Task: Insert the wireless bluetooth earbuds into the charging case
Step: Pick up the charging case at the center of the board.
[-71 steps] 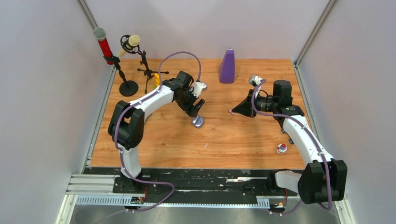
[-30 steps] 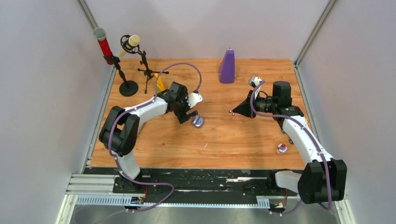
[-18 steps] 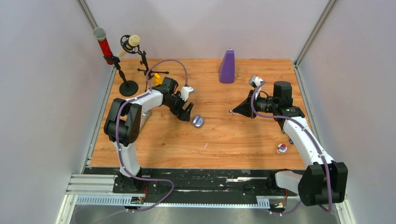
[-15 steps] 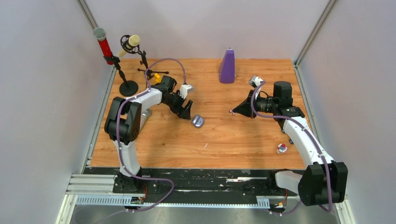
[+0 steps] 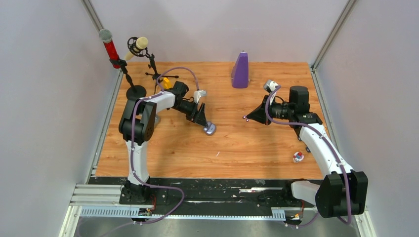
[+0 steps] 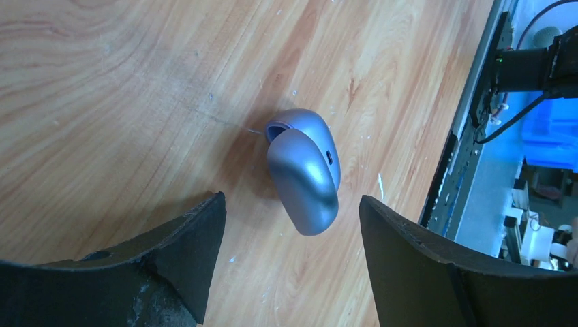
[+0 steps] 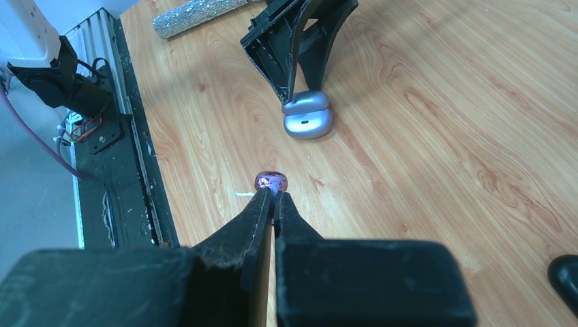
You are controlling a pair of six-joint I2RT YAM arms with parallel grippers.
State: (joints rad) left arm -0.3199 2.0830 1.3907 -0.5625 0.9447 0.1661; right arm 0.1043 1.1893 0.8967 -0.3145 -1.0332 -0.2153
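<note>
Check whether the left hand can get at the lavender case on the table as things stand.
Probably yes. The left hand is open and the case sits between its fingers, with a gap showing on each side and nothing else standing between them.

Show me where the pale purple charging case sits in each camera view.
Top external: charging case left of centre, at the left tool tip.
Left wrist: case mid-frame, between the open fingers.
Right wrist: case upper centre, under those fingers.
Shared landmark: the left tool's black fingers.
</note>
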